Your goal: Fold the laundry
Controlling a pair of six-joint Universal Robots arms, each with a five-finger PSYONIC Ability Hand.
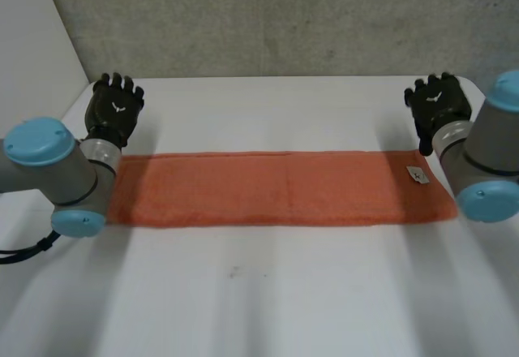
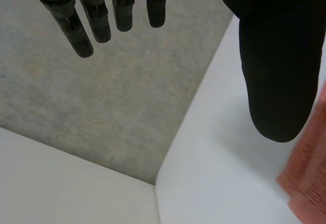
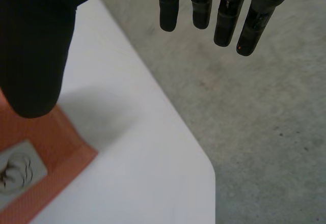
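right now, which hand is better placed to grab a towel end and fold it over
Right, narrowly. Both hands are open beyond the far edge of the towel, but the right hand has its thumb by the corner with the label; the left hand looks slightly farther from its corner.

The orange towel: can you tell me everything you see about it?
The orange towel looks soft and fuzzy, like terry cloth. It lies flat on the white table as one long strip, stretched from side to side between the arms. A small white label sits near its end by the right hand. That hand and the left hand are open, beyond its far edge, not touching it.
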